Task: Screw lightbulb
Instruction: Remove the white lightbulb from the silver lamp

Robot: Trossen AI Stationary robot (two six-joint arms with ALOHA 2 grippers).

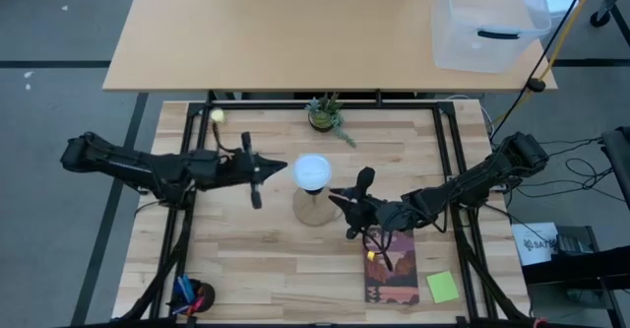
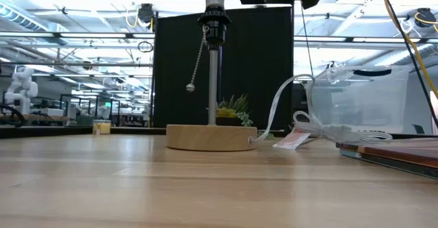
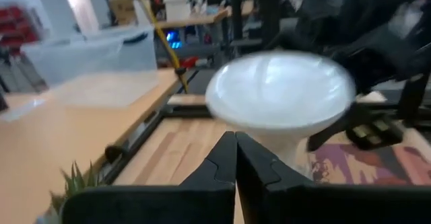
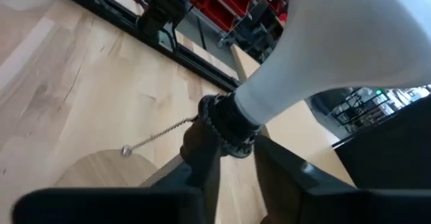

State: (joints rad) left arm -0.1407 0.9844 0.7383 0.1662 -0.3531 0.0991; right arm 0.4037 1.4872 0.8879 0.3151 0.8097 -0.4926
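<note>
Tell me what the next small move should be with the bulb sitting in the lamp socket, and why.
Probably have the right pincer open wider, move in and close on the black socket to steady the lamp. The lightbulb already stands upright in that socket atop the post on the wooden base, and the right fingers are just short of the socket, with too narrow a gap to go round it. The left pincer is shut beside the globe, not gripping it.

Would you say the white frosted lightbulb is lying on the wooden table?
No, the white frosted lightbulb sits upright in the black socket atop the lamp.
</note>
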